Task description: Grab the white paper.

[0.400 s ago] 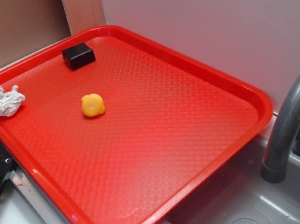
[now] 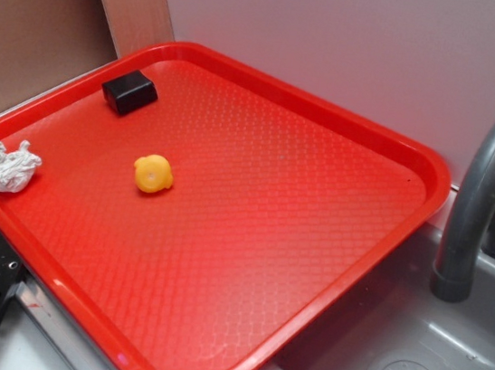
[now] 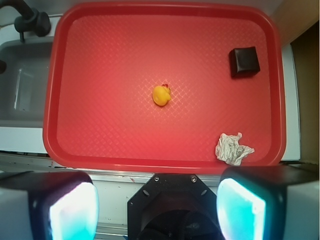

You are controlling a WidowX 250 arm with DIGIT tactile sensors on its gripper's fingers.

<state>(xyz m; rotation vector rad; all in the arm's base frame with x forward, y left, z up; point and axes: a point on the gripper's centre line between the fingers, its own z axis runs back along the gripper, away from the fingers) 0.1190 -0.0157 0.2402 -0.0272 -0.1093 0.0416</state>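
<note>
White paper (image 2: 6, 166) near tray (image 2: 330, 114) corner

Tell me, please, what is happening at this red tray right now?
Nothing is being held yet. The gripper sits high above the near edge of the red tray, its fingers wide apart and empty in the wrist view. On the tray lie the white paper, crumpled near one corner, a yellow rubber duck toward the middle, and a small black block by the far rim. A grey sink with a faucet stands beside the tray.
</note>
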